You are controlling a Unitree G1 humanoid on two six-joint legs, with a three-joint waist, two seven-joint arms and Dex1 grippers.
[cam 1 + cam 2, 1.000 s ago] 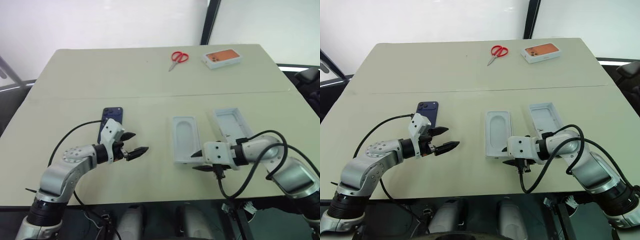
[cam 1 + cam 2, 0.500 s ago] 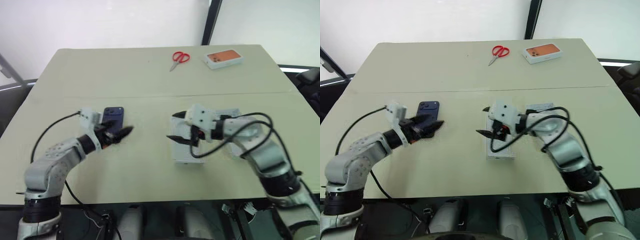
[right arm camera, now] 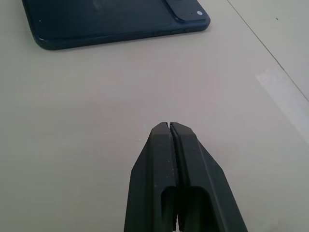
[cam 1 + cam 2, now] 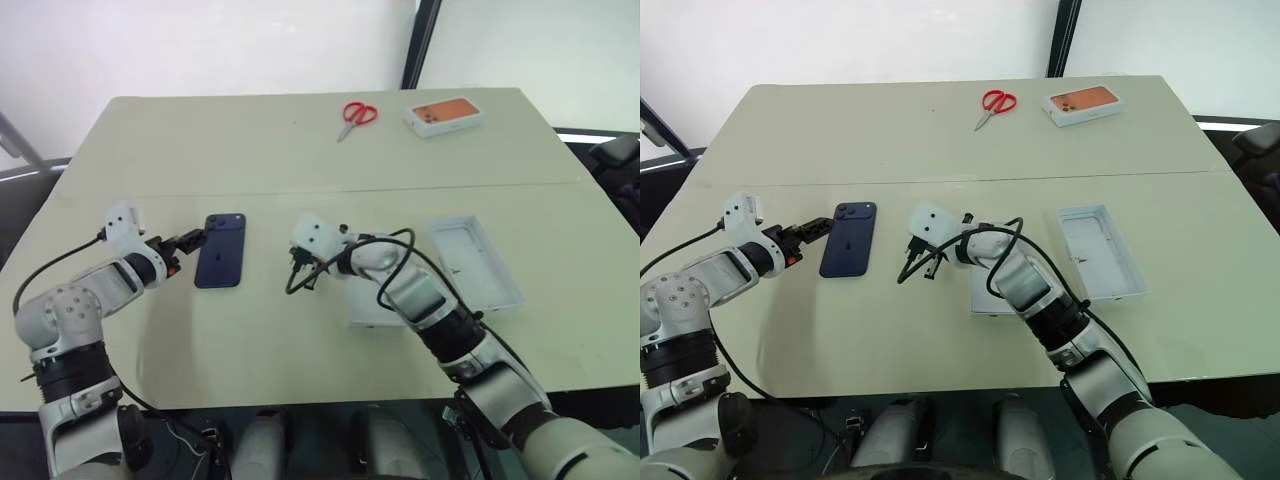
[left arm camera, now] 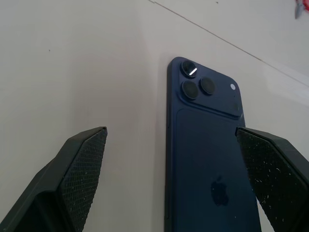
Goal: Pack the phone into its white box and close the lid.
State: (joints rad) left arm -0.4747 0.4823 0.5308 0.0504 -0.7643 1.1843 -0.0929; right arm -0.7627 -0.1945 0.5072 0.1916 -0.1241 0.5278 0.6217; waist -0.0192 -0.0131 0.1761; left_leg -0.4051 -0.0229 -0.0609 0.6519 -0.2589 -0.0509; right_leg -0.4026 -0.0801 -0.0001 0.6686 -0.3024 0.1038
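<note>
While the phone [image 4: 221, 263] lies flat, camera side up, toward the worktop's [image 4: 250, 150] left edge, the left pincer [image 4: 188, 241] gapes wide beside it, empty; the right pincer [image 4: 303, 281], shut and empty, nears its other side. The pickup is not yet made; next, jaws must straddle its edges.

dark navy-blue smartphone [image 4: 221, 263]: 1 | open shallow white box tray [image 4: 476, 263]: 1 | white moulded insert [image 4: 368, 310]: 1 | white box with orange phone picture [image 4: 445, 114]: 1 | red-handled scissors [image 4: 356, 117]: 1 | beige table [image 4: 200, 150]: 1
</note>
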